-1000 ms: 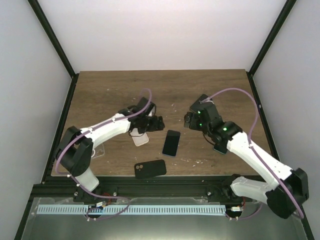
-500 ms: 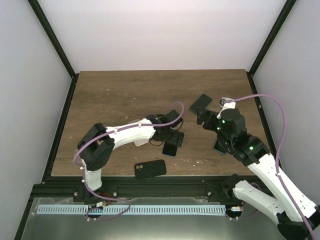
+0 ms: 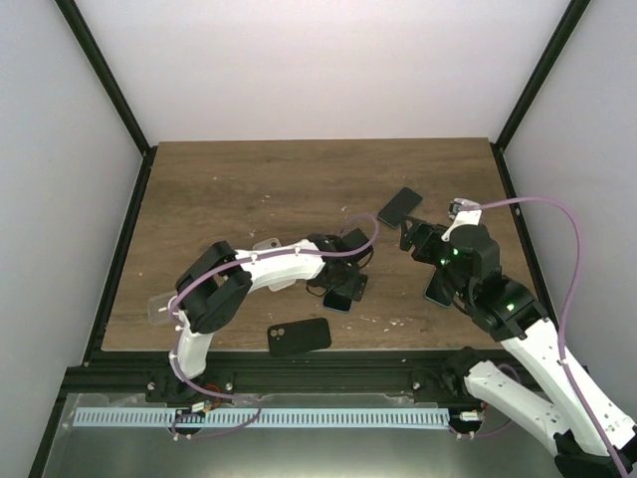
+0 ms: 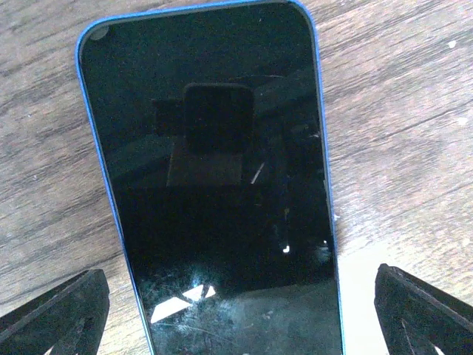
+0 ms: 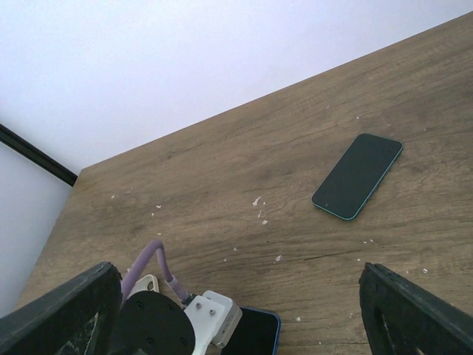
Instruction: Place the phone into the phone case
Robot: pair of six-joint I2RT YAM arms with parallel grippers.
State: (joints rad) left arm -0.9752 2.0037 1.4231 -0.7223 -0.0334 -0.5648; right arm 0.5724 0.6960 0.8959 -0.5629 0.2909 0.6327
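The left gripper [image 4: 238,275] stands wide open over the near end of the blue-edged phone [image 4: 214,185]. In the left wrist view its two fingers [image 4: 63,318] show only at the bottom corners, one on each side of the phone. A strip of bare wood lies between each finger and the phone's edge, so nothing is clasped. Whether the fingertips touch the wood cannot be told. The phone lies flat and screen up on the table [image 3: 219,189], a little right of centre in the top view. The left arm is stretched across to it from the left, with the wrist right above it. The black phone case [image 3: 299,337] lies by itself near the front edge of the table, camera cut-out to the left. It is a short way in front of the phone and to its left, not touching it or either arm. The right gripper [image 5: 238,270] is also spread wide and holds nothing. Its fingers [image 5: 414,310] frame part of the left arm and the blue-edged phone in the right wrist view, and it is raised off the surface on the right side. A second phone with a teal edge [image 5: 358,176] lies flat and screen up farther back on the right, well apart from the blue-edged one. A dark flat thing [image 3: 436,291] sits partly hidden under the right arm; what it is cannot be made out
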